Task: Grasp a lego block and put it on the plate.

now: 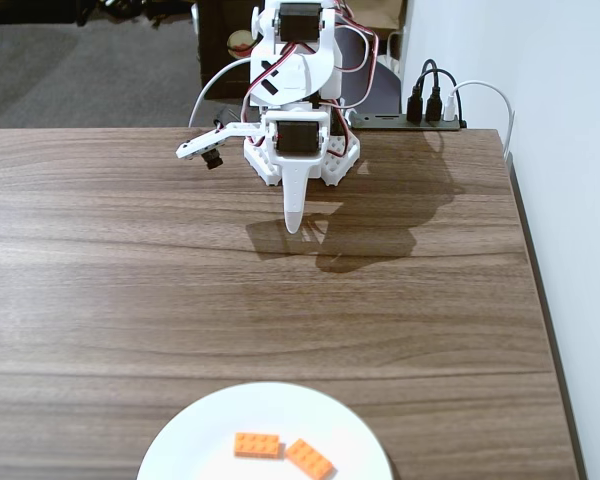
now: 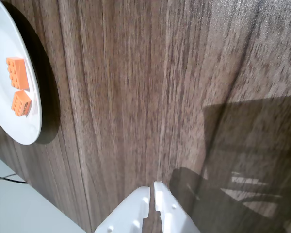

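Both orange lego bricks (image 1: 257, 445) (image 1: 309, 458) already lie side by side on the white plate (image 1: 180, 440) at the near edge, while the gripper (image 2: 152, 187), clenched and empty, sits far back, so the task looks finished.

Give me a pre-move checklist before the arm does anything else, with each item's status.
1. Both orange bricks on the plate: ok, the left brick and the right brick lie on it.
2. Bricks separate, not stacked: ok, side by side, nearly touching.
3. Gripper empty: ok, shut on nothing.
4. Gripper clear of the plate: ok, far across the table.
5. Any brick left on the table: ok, none seen.
6. Plate fully on the table: cannot tell, cut off by the frame.
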